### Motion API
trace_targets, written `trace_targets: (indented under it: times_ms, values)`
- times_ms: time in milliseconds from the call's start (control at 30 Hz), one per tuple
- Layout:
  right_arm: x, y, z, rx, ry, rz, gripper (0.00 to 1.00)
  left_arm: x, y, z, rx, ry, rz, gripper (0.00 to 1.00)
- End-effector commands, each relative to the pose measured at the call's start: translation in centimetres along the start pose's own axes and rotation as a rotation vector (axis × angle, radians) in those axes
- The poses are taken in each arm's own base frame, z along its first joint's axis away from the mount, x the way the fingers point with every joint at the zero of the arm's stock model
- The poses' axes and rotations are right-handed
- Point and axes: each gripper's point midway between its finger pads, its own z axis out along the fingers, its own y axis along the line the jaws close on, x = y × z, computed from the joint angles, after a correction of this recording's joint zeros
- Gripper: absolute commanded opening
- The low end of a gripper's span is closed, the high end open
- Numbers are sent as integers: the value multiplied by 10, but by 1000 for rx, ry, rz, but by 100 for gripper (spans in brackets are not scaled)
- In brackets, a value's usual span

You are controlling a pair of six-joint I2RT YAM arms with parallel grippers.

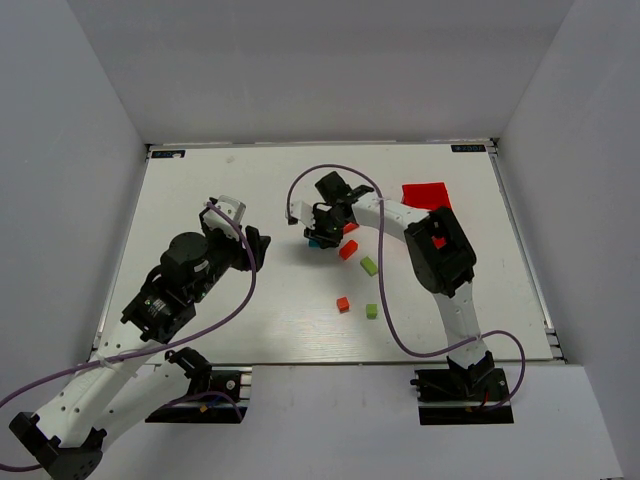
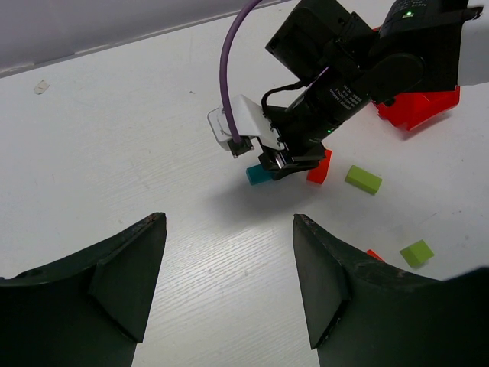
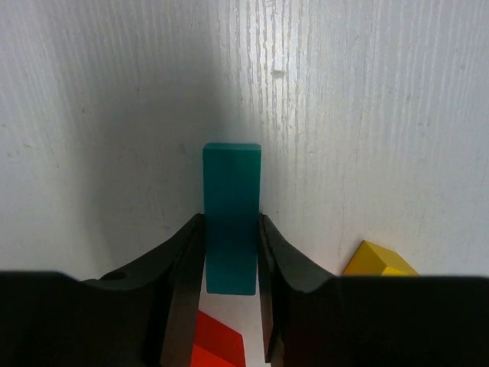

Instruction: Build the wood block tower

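At bench [image 1: 250, 180] centre, right claw [image 3: 229, 229] is clamping teal bar [image 3: 231, 180], long axis pointing left to right; left claw [image 2: 229, 256] is hanging released, well apart.

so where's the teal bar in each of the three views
top external: teal bar near picture centre, mostly hidden under the right end effector.
left wrist: teal bar just above centre, poking out left from under the right end effector.
right wrist: teal bar mid-frame, running up the picture.
shared landmark: the right end effector, closed on the bar in every view.
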Motion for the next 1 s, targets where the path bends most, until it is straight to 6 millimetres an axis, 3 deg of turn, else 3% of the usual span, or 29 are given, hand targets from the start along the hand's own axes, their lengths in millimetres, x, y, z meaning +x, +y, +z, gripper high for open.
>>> trace_targets:
  times_ms: [0, 433, 667, 967]
  values:
    - [6, 1, -16, -30, 1, -7, 22, 0, -1, -1, 11, -2, 4, 77]
    - [0, 10, -15, -75, -26, 21, 36, 2, -1, 1, 10, 7, 5, 77]
    - [1, 9, -13, -72, -20, 31, 54, 2, -1, 1, 10, 7, 5, 77]
    - [-9, 3, -23, -37, -46, 42, 68, 2, -1, 1, 10, 7, 5, 77]
